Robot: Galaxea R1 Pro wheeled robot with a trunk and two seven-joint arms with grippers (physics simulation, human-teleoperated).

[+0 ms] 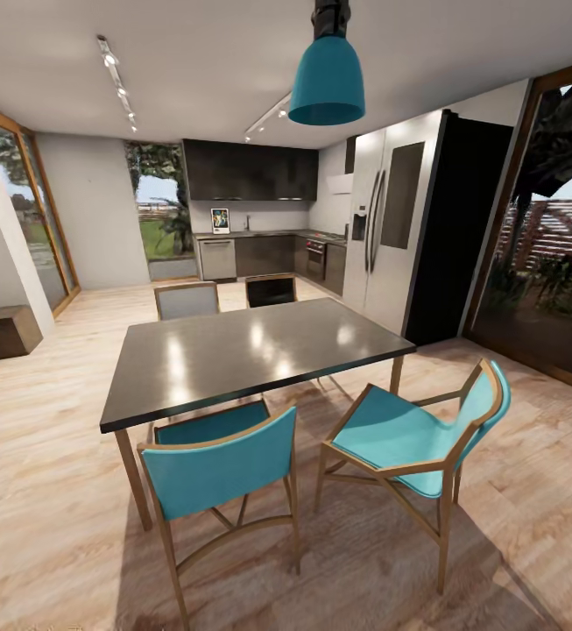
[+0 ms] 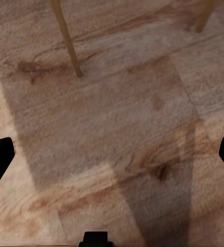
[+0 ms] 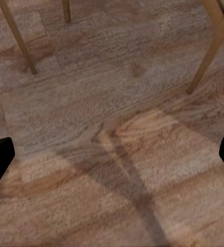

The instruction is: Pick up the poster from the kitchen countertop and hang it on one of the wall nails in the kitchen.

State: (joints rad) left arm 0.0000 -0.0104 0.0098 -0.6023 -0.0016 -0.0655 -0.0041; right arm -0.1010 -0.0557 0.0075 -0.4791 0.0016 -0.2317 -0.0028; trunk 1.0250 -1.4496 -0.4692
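1. Poster [image 1: 220, 220]: upright on far kitchen countertop [image 1: 259, 234], leaning at the wall; writing too small to read.
2. Dark dining table [image 1: 250, 355] with teal chairs [image 1: 224, 469] near; open wood floor [image 1: 49, 456] left of it.
3. Left gripper [image 2: 112, 159] and right gripper [image 3: 112, 159]: fingers spread wide, released, above floor.

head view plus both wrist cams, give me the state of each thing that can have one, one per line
poster: upright on the far kitchen countertop, not picked up
fridge: doors shut
dishwasher: shut
oven: door shut
pendant lamp: hanging above the dining table, lit or not unclear
left gripper: open, empty, over wood floor
right gripper: open, empty
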